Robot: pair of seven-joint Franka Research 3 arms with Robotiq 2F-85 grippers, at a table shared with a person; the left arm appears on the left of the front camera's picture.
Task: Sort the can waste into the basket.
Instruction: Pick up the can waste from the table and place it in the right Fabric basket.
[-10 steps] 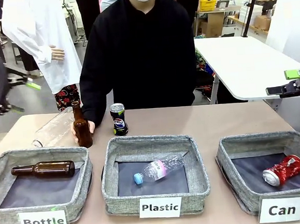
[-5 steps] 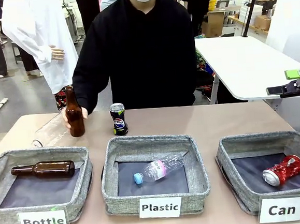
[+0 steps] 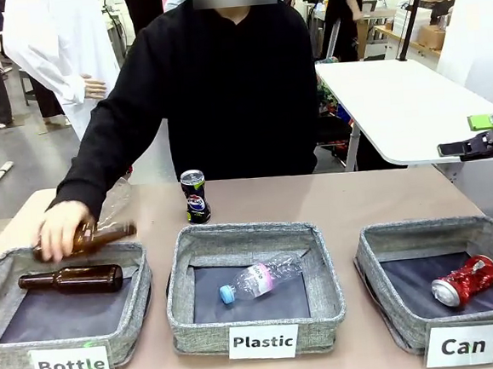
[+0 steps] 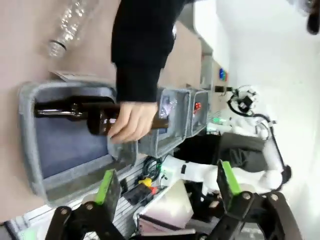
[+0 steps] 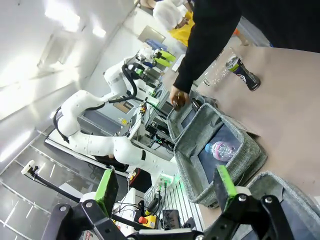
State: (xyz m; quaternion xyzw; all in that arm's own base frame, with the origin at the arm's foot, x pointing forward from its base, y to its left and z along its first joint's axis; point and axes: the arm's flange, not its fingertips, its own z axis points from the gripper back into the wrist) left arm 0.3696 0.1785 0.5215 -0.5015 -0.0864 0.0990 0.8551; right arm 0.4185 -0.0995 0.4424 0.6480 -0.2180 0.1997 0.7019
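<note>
The black-blue Pepsi can [image 3: 194, 197] stands upright on the table behind the middle basket, and shows lying sideways as the Pepsi can [image 5: 245, 71] in the right wrist view. The red dented can [image 3: 465, 280] lies inside the basket labelled "Can" [image 3: 404, 239] at the front right. My right gripper [image 3: 473, 134] hangs open at the far right edge, above and behind that basket, with nothing between its fingers [image 5: 107, 186]. In the left wrist view my left gripper [image 4: 167, 182] is open and holds nothing, off to the side of the "Bottle" basket.
A person's hand [image 3: 60, 231] holds a brown bottle [image 3: 105, 237] tilted flat over the "Bottle" basket [image 3: 141, 306], where another brown bottle [image 3: 73, 279] lies. The "Plastic" basket [image 3: 179, 279] holds a clear bottle [image 3: 261, 277]. A second clear bottle [image 3: 111, 199] lies on the table behind.
The person lifted the upright brown bottle, carried it left and tipped it flat over the "Bottle" basket. Both cans and my right gripper stayed where they were.
</note>
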